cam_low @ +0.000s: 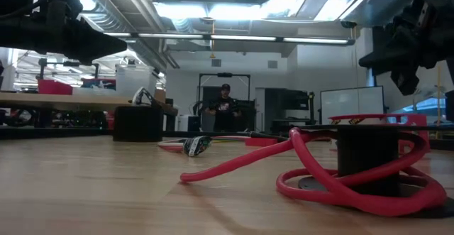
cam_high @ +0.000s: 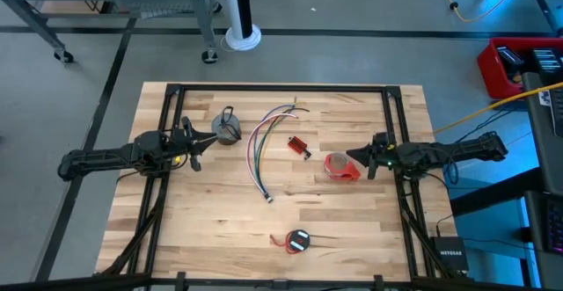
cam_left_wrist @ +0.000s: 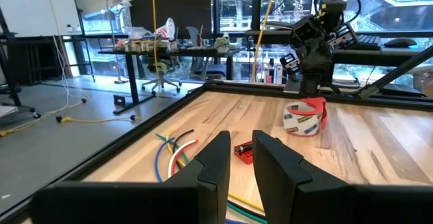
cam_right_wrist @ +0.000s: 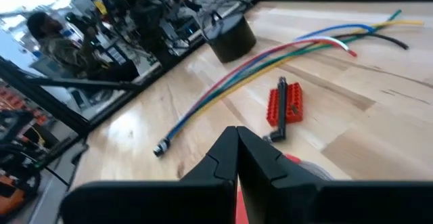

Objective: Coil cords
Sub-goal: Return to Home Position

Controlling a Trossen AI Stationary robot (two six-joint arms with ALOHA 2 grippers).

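Cords sit in three spots on the wooden surface [cam_high: 193, 229], none held.

Long wire bundle [cam_high: 255, 155]: centre of the high view. Long axis runs approx. top to bottom of frame, bowed toward the left. Loose red/green/white/grey ends fan out at upper right and point right. Plug end points to the bottom of frame, just right of the bow.

Small grey coil [cam_high: 227, 131]: upper left of the bundle, near it but apart. Its black loop sticks up toward the frame top.

Black-and-red coil [cam_high: 297, 240]: bottom centre, well apart from the rest. In the low view the black spool stands upright w/ red wire slack round its base. A red tail trails off to frame left.

Left gripper [cam_high: 209, 140]: left of centre, above the surface, pointing right, just below-left of the grey coil and not touching it. Released; the left wrist view shows a clear gap between its fingers [cam_left_wrist: 218, 166].

Right gripper [cam_high: 354, 159]: right of centre, pointing left, tip over the edge of the red tape roll [cam_high: 339, 171]. Clenched; its fingers [cam_right_wrist: 226, 153] meet in the right wrist view. Can't tell if it touches the roll.

Small red block [cam_high: 297, 146]: btw. bundle and tape roll, lying diagonally, upper left to lower right.
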